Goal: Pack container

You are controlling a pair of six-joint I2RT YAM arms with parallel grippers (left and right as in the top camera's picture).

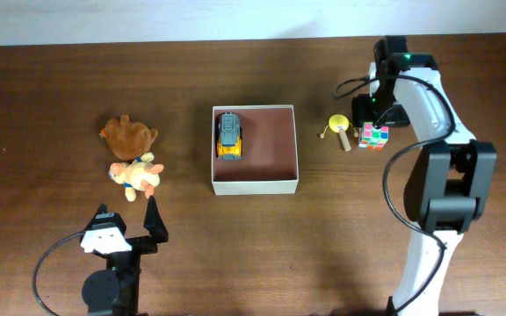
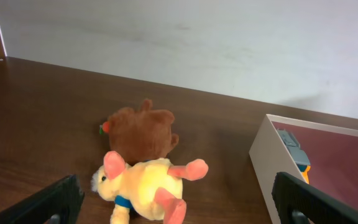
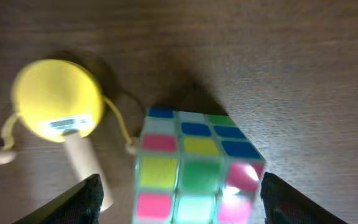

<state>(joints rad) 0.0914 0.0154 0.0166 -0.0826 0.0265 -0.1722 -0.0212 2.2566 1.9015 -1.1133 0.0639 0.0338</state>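
Spread wide and empty, the left gripper [image 1: 128, 215] faces a fuzzy yellow plush [image 1: 134, 175] touching a furry brown plush [image 1: 128, 133]. Mid-table, the square white-walled container [image 1: 255, 185] holds a boxy toy truck [image 1: 228, 136]. Beyond, the right gripper [image 1: 383, 116] hovers open and empty over a glossy puzzle cube [image 1: 375, 135] beside a round yellow drum toy [image 1: 338, 125].

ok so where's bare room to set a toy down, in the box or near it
In the container, the floor right of the toy truck and along the near wall is bare. The table strip between the plush toys and the container's left wall is free. Crowded: right of the container, around the yellow drum toy and cube.
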